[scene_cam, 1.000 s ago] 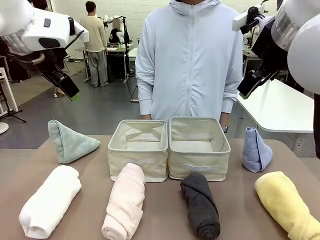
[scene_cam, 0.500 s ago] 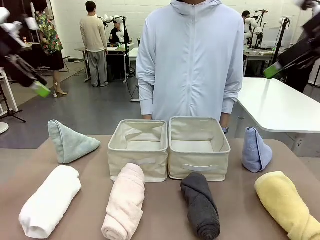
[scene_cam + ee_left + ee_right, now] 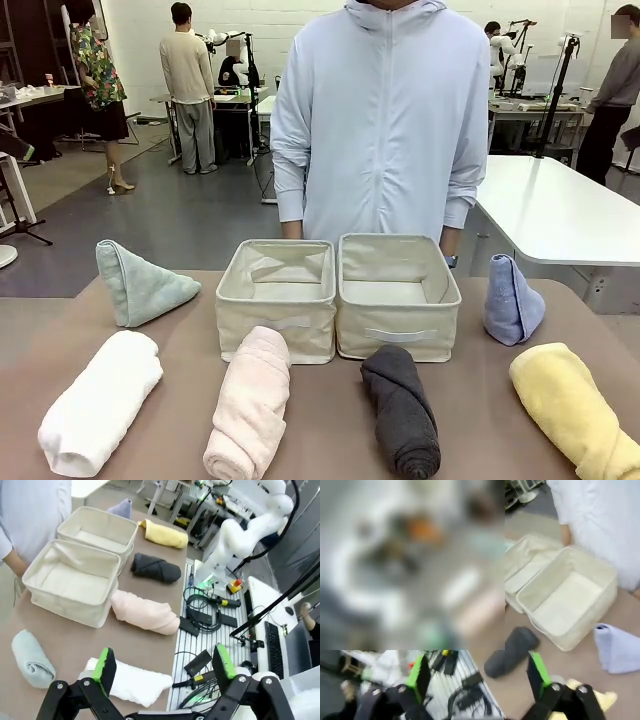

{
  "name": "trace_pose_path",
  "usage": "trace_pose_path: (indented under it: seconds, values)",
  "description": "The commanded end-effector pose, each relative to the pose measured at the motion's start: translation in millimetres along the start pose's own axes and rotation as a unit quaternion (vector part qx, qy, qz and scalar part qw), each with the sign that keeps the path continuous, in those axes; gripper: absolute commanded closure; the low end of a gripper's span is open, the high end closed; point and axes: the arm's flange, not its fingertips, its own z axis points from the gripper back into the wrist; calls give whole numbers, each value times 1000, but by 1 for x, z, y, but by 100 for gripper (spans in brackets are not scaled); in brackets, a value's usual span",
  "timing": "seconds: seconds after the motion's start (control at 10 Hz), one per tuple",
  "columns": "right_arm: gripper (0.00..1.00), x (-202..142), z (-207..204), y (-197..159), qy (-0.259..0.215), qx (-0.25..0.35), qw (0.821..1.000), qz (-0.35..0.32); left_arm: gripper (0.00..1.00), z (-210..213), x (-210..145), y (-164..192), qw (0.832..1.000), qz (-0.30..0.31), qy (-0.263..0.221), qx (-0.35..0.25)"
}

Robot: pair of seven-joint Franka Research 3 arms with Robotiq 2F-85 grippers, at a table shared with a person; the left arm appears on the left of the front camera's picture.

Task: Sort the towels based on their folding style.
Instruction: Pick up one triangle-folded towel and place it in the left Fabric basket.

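My left gripper (image 3: 164,662) hangs high above the table (image 3: 330,430), out to the near left of the left bin (image 3: 270,328), my landmark here. Its jaws are released and spread wide, with nothing between them.

To the left of that bin lies the grey-teal cone towel (image 3: 140,285), level with the bin and near it but not touching. The white roll (image 3: 100,402) lies nearer to me, left of and in front of the bin. The pale pink roll (image 3: 250,400) lies straight in front of the bin, its far end against the front wall.

The right bin (image 3: 395,335) stands pressed against the left bin's right side, and a person (image 3: 385,120) stands just behind both. The dark grey roll (image 3: 402,410) lies in front of and to the right of the left bin. Well to its right stands the light blue cone towel (image 3: 512,300), upright. The yellow roll (image 3: 575,405) is farthest right and nearer to me.

My right gripper (image 3: 477,672) is high above that right side. Its jaws are also released, wide apart and grasping nothing.
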Motion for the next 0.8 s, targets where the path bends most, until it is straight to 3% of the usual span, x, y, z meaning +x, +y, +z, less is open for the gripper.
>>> trace_pose_path:
  seconds: [0.0, 0.3, 0.4, 0.5, 0.7]
  values:
    - [0, -5, 7, -3, 32, 19, 995, 88, 0, 8, 3, 2, 1000, 3, -8, 6]
    - [0, -9, 19, 4, 25, 7, 990, 141, 0, -9, 6, -15, 1000, 12, -4, -7]
    - [0, -1, 9, 14, 3, -27, 991, 131, 0, -28, 21, -24, 996, 61, 55, 48]
    - [0, -13, 20, 5, 36, 14, 991, 130, 0, 4, 0, -4, 1000, 16, -7, -2]
    - [0, -13, 20, 5, 36, 14, 991, 130, 0, 4, 0, -4, 1000, 16, -7, -2]
